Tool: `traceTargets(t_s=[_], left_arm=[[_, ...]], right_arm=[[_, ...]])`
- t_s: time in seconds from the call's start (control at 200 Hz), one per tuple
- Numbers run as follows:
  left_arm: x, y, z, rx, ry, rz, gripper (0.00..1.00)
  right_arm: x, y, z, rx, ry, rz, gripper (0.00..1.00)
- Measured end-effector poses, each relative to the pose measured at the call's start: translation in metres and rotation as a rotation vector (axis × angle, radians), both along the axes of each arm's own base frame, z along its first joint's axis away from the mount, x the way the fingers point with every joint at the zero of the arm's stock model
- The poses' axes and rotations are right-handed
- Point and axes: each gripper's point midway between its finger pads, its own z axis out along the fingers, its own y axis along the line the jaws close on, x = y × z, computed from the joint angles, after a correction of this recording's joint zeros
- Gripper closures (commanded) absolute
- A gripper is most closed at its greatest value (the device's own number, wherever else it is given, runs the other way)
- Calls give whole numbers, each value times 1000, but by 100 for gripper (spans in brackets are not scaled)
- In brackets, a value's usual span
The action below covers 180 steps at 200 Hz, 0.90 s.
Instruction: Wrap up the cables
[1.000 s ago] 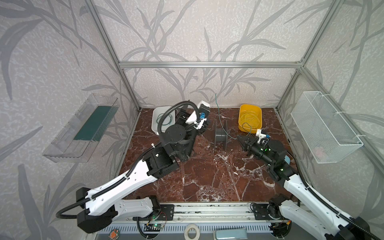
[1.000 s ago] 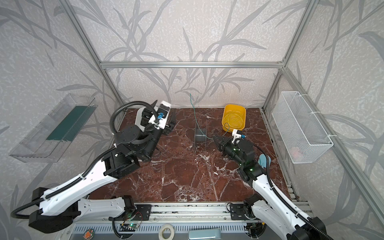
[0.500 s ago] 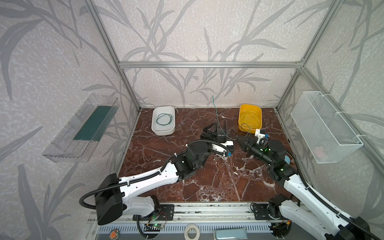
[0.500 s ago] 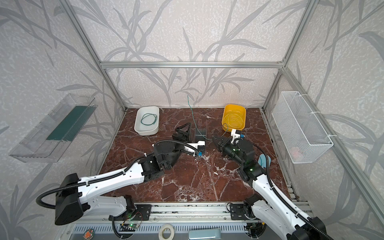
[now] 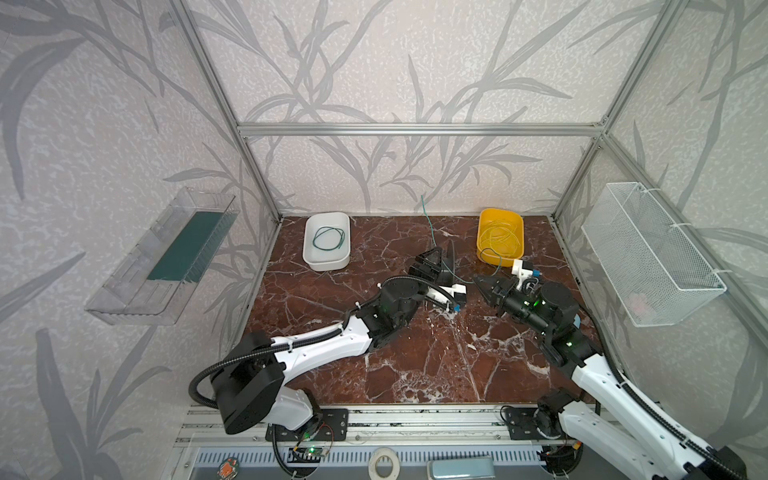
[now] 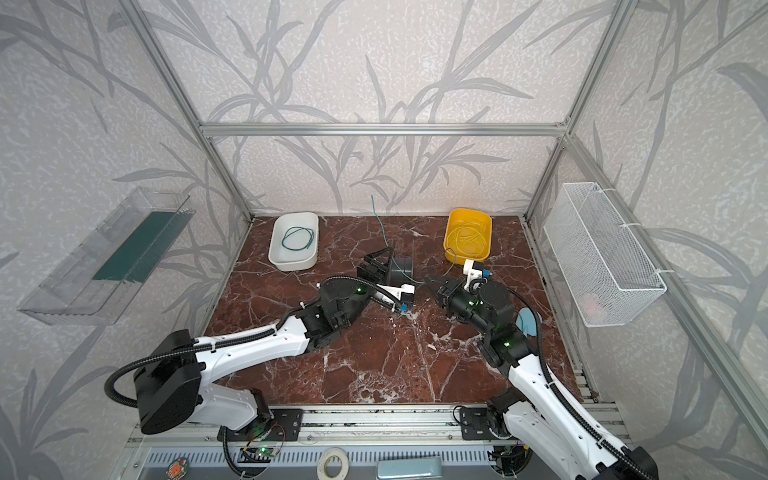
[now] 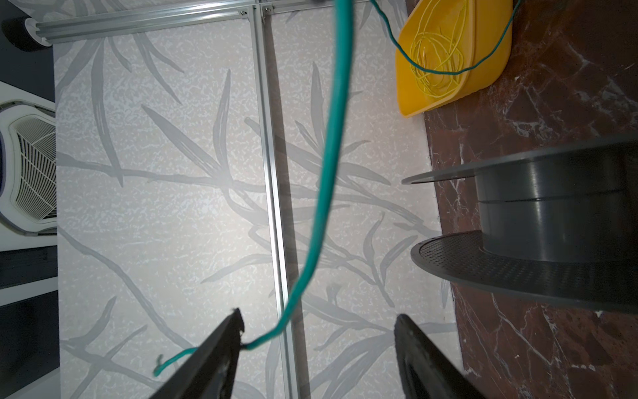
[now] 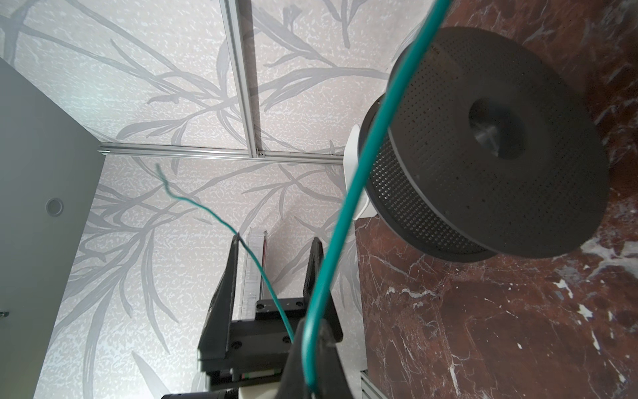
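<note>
White rectangular plastic tub [image 5: 326, 262], well left of the left pincer [image 7: 317, 323]: coiled dark green cable loop [image 5: 329, 239] lies inside. Left pincer's jaws stand apart; thin dark green cable [image 7: 331, 138] passes between them, touching one finger [image 7: 221, 355]. Dark grey plastic spool [image 7: 552, 207] just beside this pincer, standing on its flanges. Right pincer [image 8: 310, 338] clamped on the same cable. Yellow plastic tub [image 5: 484, 253] behind the right pincer, holding tangled yellow wire [image 7: 435, 51]; the green cable loops in front of it

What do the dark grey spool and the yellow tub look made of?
Dark grey round spool: likely moulded plastic, matte; its flange is evenly perforated with tiny holes. Yellow oblong tub: probably plastic, smooth with slight sheen, uniform colour and rounded rim.
</note>
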Motion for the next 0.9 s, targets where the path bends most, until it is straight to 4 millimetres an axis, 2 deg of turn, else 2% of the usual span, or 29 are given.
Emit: traceTargets(t_s=[0.15,0.26,0.475,0.555,0.675,0.899], left_arm=[[8,-2,3,-14,-48,8,53],[8,-2,9,-29,-77,10,72],[8,1,17,-30,-115,24,95],[8,3,13,-17,-114,32,100],[6,9,6,-1,-107,47,100],[-9,14,8,-33,-51,77,100]], right_arm=[[-1,0,-1,-3,5,4,100],[-2,1,-3,-7,8,8,100],[-2,1,-2,-6,9,8,100],[-2,1,-2,-5,6,7,100],[-2,1,-2,-4,6,7,100],[-1,1,0,-7,0,8,100]])
